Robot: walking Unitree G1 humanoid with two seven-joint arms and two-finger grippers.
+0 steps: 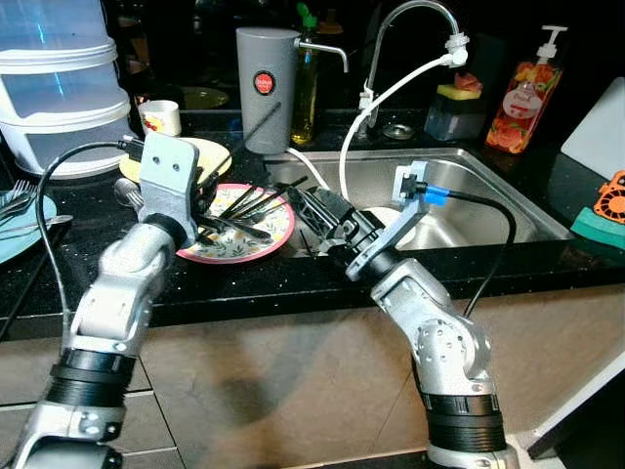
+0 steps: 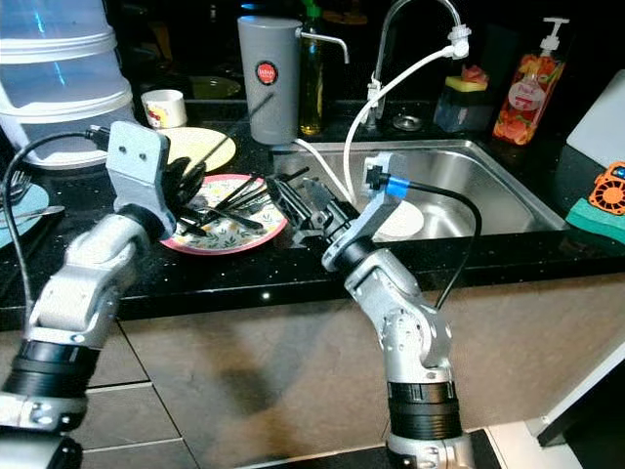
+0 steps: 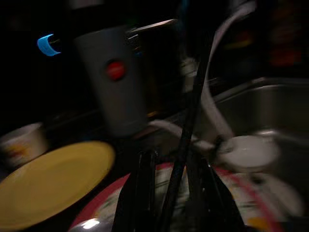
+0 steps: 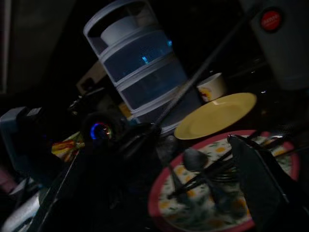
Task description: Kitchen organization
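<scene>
I see the pink-rimmed plate (image 1: 256, 234) on the black counter (image 1: 244, 283), just left of the sink (image 1: 488, 195). It holds a heap of black utensils (image 1: 244, 207). My left gripper (image 1: 207, 200) sits over the plate's left side, clenched on a thin black stick (image 3: 186, 140). My right gripper (image 1: 311, 207) hovers at the plate's right edge, fingers spread. A yellow plate (image 1: 200, 156) lies behind it. A white dish (image 2: 400, 221) lies in the sink.
</scene>
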